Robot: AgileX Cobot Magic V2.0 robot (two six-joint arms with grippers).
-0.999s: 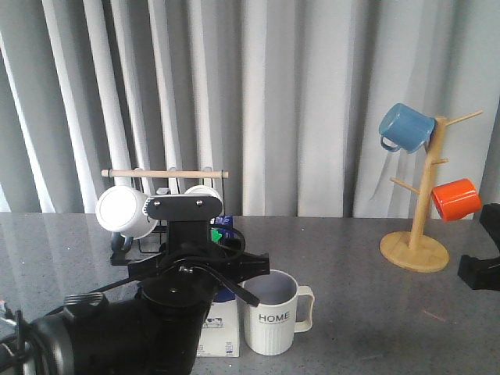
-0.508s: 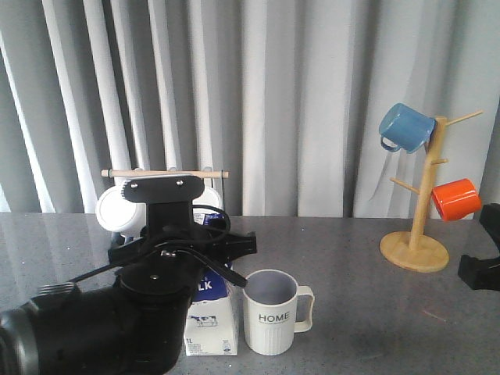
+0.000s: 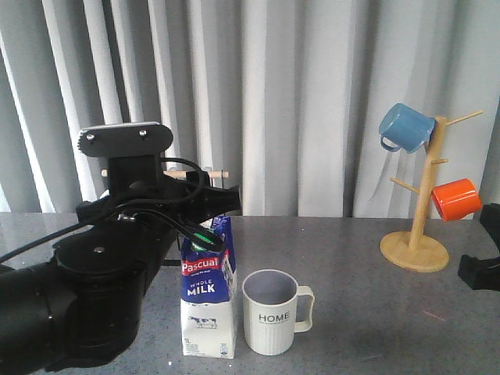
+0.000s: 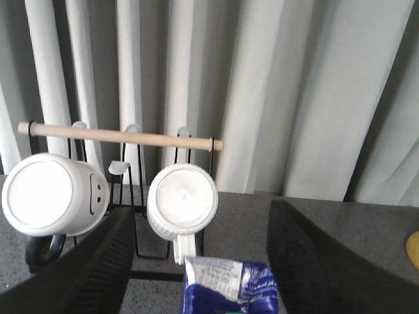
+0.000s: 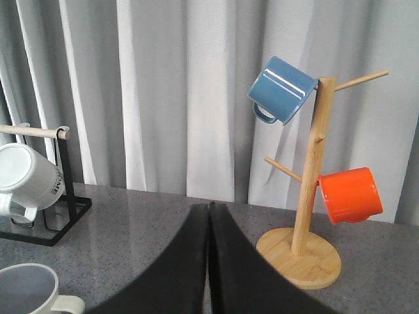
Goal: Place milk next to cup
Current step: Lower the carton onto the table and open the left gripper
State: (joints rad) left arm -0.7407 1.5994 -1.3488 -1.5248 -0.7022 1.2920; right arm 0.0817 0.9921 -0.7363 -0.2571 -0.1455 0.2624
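Milk (image 3: 208, 301) stands upright beside the cup (image 3: 273, 311), left tool (image 4: 196, 261) spread apart, right tool (image 5: 208, 261) closed.

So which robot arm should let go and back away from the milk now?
The left. Its gripper sits open above the milk, which stands beside the cup. The right gripper is shut, far off near the mug tree.
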